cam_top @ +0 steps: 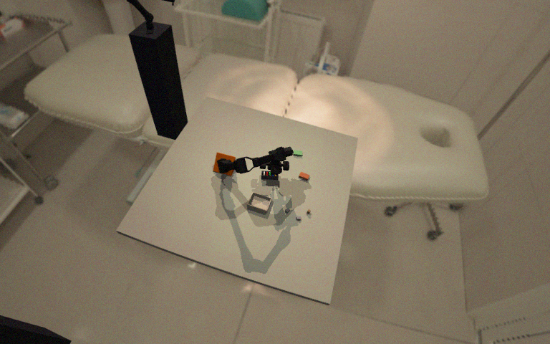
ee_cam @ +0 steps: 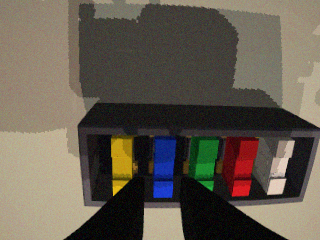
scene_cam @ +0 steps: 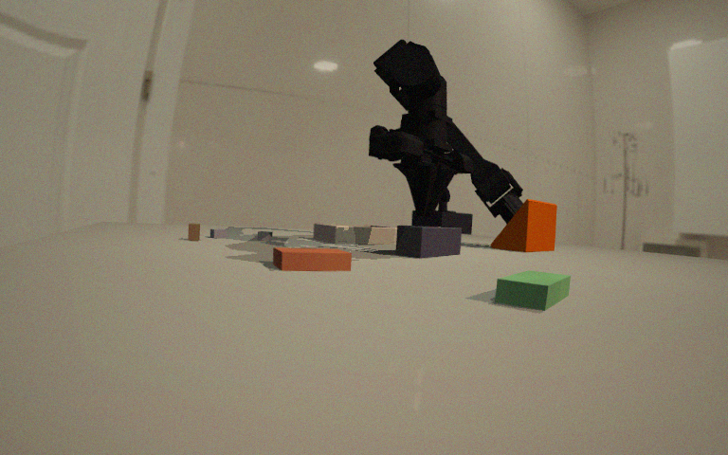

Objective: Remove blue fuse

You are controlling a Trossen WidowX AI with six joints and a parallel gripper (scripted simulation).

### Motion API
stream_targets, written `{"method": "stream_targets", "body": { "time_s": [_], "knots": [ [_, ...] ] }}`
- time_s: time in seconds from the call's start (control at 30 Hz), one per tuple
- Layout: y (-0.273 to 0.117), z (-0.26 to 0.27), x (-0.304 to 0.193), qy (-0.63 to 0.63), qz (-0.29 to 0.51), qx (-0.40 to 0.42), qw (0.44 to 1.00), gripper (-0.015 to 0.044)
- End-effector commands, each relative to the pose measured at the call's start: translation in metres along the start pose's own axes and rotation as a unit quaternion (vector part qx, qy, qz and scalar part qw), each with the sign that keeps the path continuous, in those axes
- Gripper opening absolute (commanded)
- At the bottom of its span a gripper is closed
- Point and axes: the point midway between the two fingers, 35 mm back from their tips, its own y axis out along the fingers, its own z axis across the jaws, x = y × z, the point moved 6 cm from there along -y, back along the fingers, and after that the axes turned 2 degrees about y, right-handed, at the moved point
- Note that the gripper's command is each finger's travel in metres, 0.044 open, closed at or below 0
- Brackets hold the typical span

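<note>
Pale treatment couches (cam_top: 405,133) ring the square grey table (cam_top: 194,243), which carries all the work. In the top view, starting at 9 o'clock, the black arm (cam_top: 251,161) rises from its orange wedge-shaped base (cam_top: 224,163). It folds over so that the wrist hangs right above the dark rectangular fuse block (cam_top: 270,176). That steep posture probably serves the straight-up pull the task demands.

From the block, the shallow grey open tray (cam_top: 254,208) lies near, at about 7 o'clock, so the carry should be short. A flat green slab (cam_top: 298,153) sits at 2 o'clock and a flat orange slab (cam_top: 304,175) at 3 o'clock, both away from that route.

In the wrist view the slots read left to right: yellow fuse (ee_cam: 122,156), blue fuse (ee_cam: 164,160), green fuse (ee_cam: 204,160), red fuse (ee_cam: 240,163), white fuse (ee_cam: 282,167). All five stand upright and seated. The pincer (ee_cam: 162,186) is narrowly parted and grips nothing. One black finger points at the gap on each side of the blue fuse. Such a slim opening looks chosen to slip down past the yellow and green neighbours without brushing them. I cannot tell whether the fingertips already touch anything. Judged from this, the step in hand is the final line-up before closing on the blue fuse, and nothing has been extracted yet
</note>
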Motion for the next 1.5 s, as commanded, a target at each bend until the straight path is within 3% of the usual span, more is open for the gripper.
{"method": "stream_targets", "body": {
  "time_s": [0.0, 1.0, 1.47],
  "knots": [
    [0.005, -0.001, -0.001, -0.004, -0.002, -0.001, 1.000, 0.0070],
    [0.021, -0.002, -0.001, -0.003, -0.003, -0.001, 1.000, 0.0070],
    [0.020, -0.001, 0.000, 0.000, -0.001, -0.001, 1.000, 0.0000]
  ]
}}
